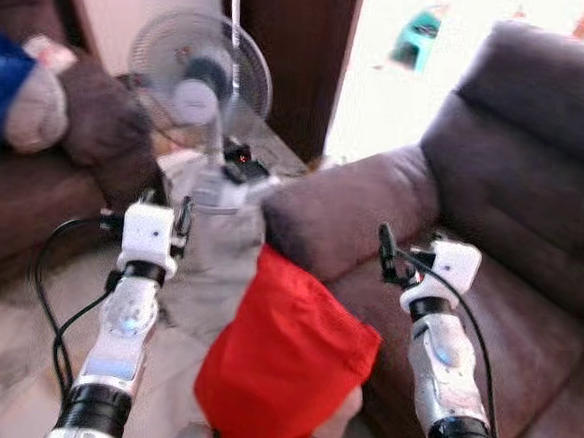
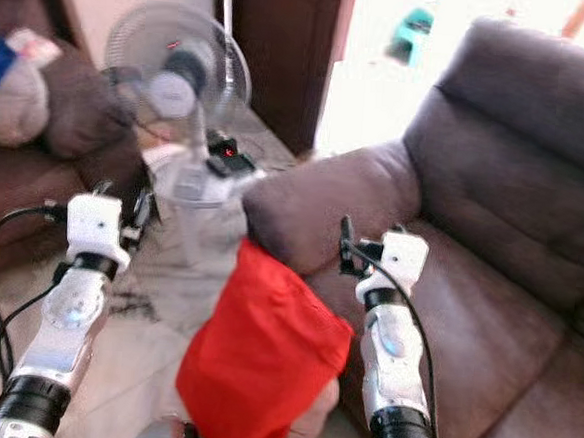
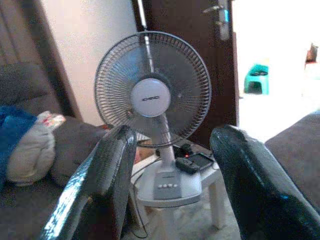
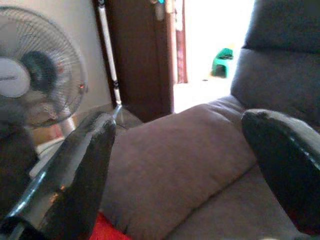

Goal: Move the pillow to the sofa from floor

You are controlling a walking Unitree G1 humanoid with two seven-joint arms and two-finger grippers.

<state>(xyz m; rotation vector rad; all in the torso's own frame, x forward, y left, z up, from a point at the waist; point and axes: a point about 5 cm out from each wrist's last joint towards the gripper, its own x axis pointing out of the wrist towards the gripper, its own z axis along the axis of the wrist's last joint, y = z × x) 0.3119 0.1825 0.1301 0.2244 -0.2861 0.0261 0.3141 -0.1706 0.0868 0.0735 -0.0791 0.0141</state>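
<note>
A red pillow (image 1: 282, 364) hangs low between my two arms, in front of the armrest (image 1: 353, 203) of the dark brown sofa (image 1: 497, 304). A pale shape like a hand (image 1: 340, 415) shows at its lower edge; what holds the pillow I cannot tell. My left gripper (image 1: 182, 223) is raised to the pillow's left, open and empty, pointing at the fan. To the pillow's right my right gripper (image 1: 384, 252) is above the sofa seat, open with nothing between its fingers (image 4: 80, 165). A red corner of the pillow (image 4: 107, 231) shows below that gripper.
A white standing fan (image 1: 200, 72) sits on a small white table (image 3: 150, 192) straight ahead, with a black device (image 3: 192, 162) beside it. A second brown sofa (image 1: 33, 201) at the left holds blue and beige bundles. Behind are a dark door (image 1: 294, 49) and a bright doorway.
</note>
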